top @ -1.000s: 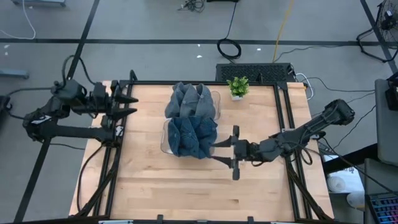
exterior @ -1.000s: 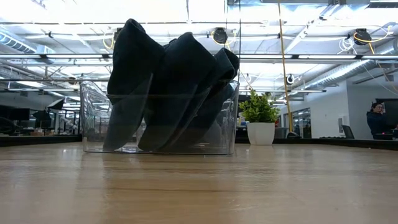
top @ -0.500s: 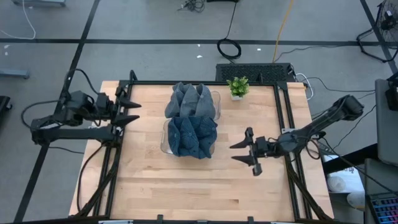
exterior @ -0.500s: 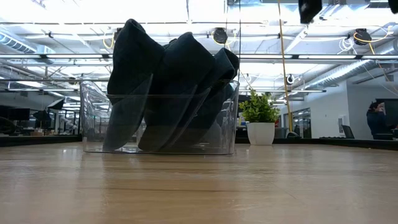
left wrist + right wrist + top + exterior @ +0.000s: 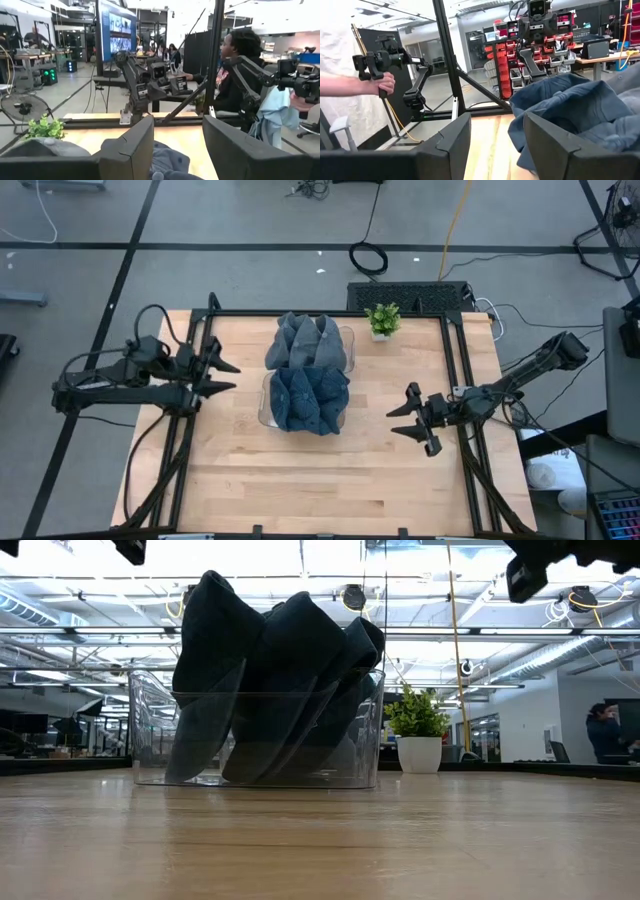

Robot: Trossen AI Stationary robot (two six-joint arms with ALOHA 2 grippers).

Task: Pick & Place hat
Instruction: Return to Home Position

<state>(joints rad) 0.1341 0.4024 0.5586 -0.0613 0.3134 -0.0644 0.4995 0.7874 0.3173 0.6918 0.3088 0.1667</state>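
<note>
Several blue denim hats stand packed upright in two clear bins in the middle of the table: the far bin's hats (image 5: 310,340) and the near bin's hats (image 5: 308,401). The low view shows the near bin (image 5: 370,740) with dark hats (image 5: 265,680) sticking out above its rim. My left gripper (image 5: 233,377) hovers open at the table's left, pointing at the bins, with hats (image 5: 170,159) ahead of its fingers. My right gripper (image 5: 394,421) hovers open to the right of the near bin, facing its hats (image 5: 580,107).
A small potted plant (image 5: 382,319) stands at the far edge, right of the far bin, and also shows in the low view as the plant (image 5: 418,730). Bare wood lies near the bins and to their right. A person's hand (image 5: 380,82) holds a device beyond the table.
My right gripper has drawn back from the near bin's right side toward the table's right edge, staying open. My left gripper has moved from the table's left edge toward the bins and slightly toward the near edge. The hats and bins have stayed put.
</note>
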